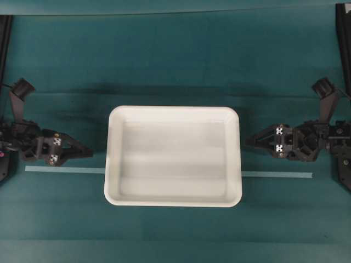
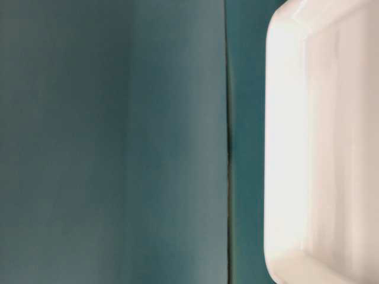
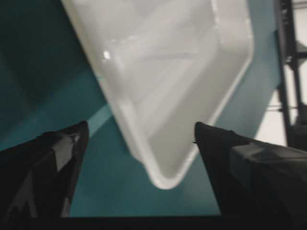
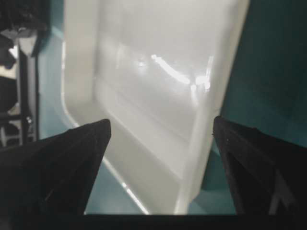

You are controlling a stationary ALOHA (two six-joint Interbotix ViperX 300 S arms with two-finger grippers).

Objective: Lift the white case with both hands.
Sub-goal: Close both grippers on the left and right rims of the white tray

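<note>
The white case (image 1: 173,156) lies flat on the teal table, in the middle of the overhead view. My left gripper (image 1: 88,153) points at its left side from a short gap away, touching nothing. My right gripper (image 1: 248,141) sits right by the case's right rim. In the left wrist view the left gripper (image 3: 140,124) is open, with a corner of the case (image 3: 177,72) just ahead of the fingers. The right gripper (image 4: 161,120) is open too, its fingers spread to either side of the case's near edge (image 4: 153,57). The table-level view shows only one end of the case (image 2: 320,142).
A thin pale tape strip (image 1: 277,175) runs across the table under the case and shows on both sides of it. Black frame posts (image 1: 344,38) stand at the far left and right edges. A seam (image 2: 227,142) runs through the teal cloth.
</note>
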